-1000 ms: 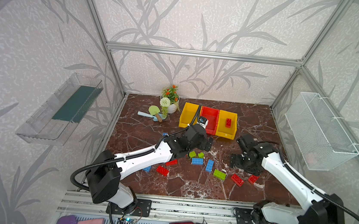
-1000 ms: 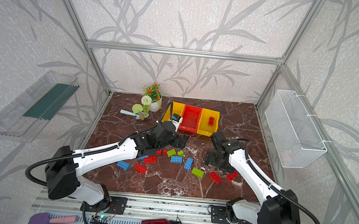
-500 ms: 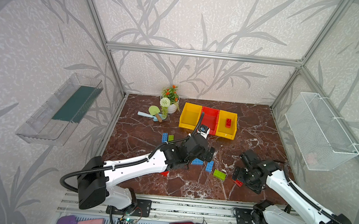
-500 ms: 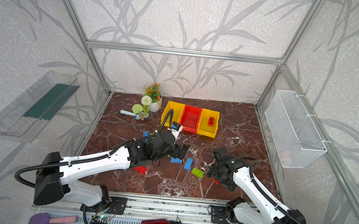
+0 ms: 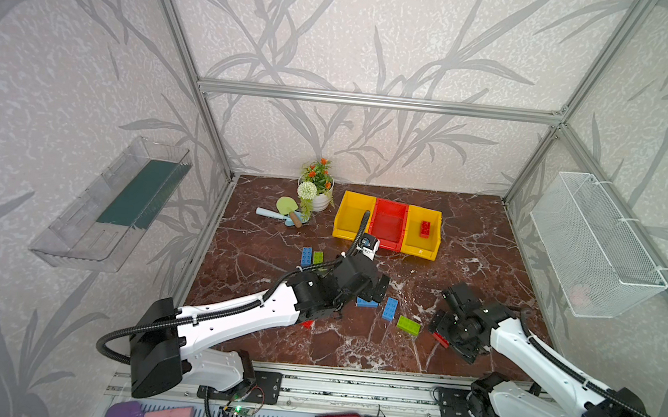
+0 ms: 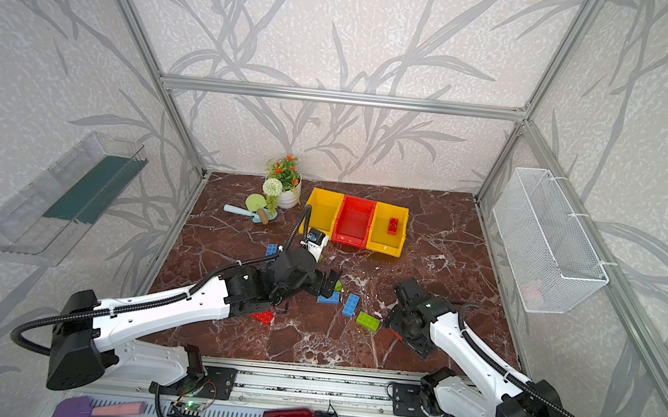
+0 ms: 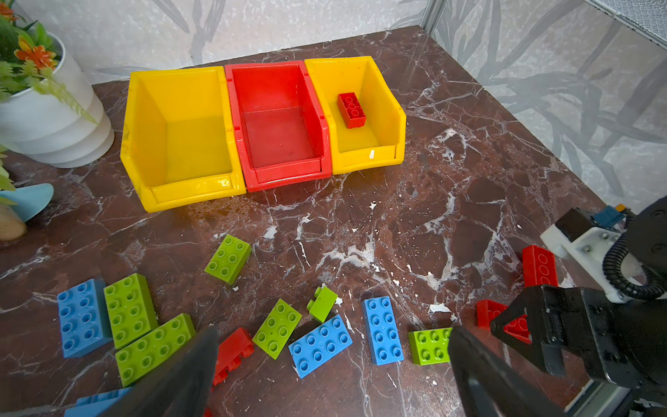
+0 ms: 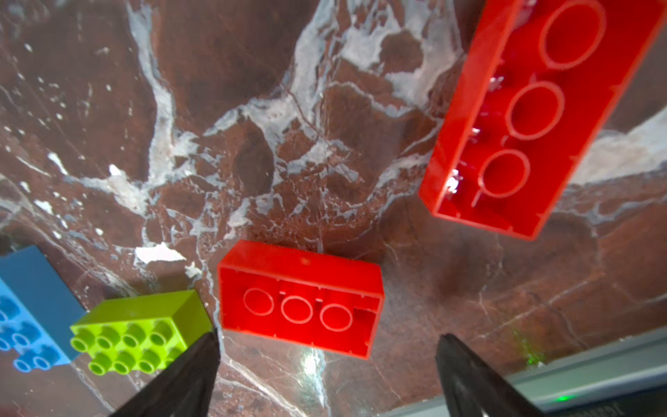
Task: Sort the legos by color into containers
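Observation:
The three containers stand joined at the back: a yellow bin [image 5: 349,213], a red bin [image 5: 389,213] and a yellow bin [image 5: 433,236] holding one red lego [image 5: 425,229]. Loose legos lie mid-table in both top views: blue [image 5: 390,308], green [image 5: 408,325], blue [image 5: 307,256]. My left gripper [image 5: 377,287] hovers open over the pile [image 7: 334,335], a blue lego [image 7: 319,344] below it. My right gripper [image 5: 443,331] is open and low, its fingertips on either side of the near edge of an upturned red lego [image 8: 299,299], not touching it. A second upturned red lego [image 8: 534,119] lies beyond.
A white flower pot [image 5: 318,199] and a toy spade [image 5: 282,208] sit left of the bins. On the left wall hangs a clear tray [image 5: 115,205], on the right wall a wire basket [image 5: 596,247]. The metal front rail [image 5: 349,376] runs close behind my right gripper.
My left gripper drew back from the bins to above the pile, uncovering blue and green legos behind it. The right gripper moved toward the front and down to the red legos.

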Controlling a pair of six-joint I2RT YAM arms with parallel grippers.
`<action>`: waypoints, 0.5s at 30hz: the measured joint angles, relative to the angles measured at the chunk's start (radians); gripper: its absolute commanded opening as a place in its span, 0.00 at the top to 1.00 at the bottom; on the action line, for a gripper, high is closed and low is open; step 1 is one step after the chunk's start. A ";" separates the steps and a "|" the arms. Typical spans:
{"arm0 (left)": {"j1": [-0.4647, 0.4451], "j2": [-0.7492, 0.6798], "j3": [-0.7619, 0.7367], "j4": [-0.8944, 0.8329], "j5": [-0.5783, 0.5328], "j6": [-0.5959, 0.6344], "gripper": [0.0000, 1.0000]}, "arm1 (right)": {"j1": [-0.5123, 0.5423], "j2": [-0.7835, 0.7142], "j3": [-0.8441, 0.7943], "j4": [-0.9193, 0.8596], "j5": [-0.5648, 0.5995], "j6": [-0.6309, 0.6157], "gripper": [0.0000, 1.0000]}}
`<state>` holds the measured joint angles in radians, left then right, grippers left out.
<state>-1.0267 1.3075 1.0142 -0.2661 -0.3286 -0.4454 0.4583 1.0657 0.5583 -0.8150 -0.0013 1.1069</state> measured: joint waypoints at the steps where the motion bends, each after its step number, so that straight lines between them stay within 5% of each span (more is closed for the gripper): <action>1: 0.000 0.000 0.000 -0.005 -0.010 0.000 0.01 | 0.000 0.010 0.000 0.008 0.000 0.005 0.08; 5: 0.000 0.000 0.000 -0.012 -0.034 0.014 0.01 | 0.000 0.071 0.001 0.038 0.000 0.014 0.18; 10: 0.002 0.000 0.000 -0.012 -0.041 0.037 0.01 | 0.000 0.171 0.021 0.048 0.001 0.017 0.46; 15: 0.013 0.002 0.000 -0.012 -0.040 0.058 0.01 | 0.000 0.210 0.071 0.037 0.001 0.004 0.55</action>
<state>-1.0138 1.3090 1.0142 -0.2779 -0.3691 -0.3874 0.4583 1.2755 0.6292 -0.7784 -0.0006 1.1110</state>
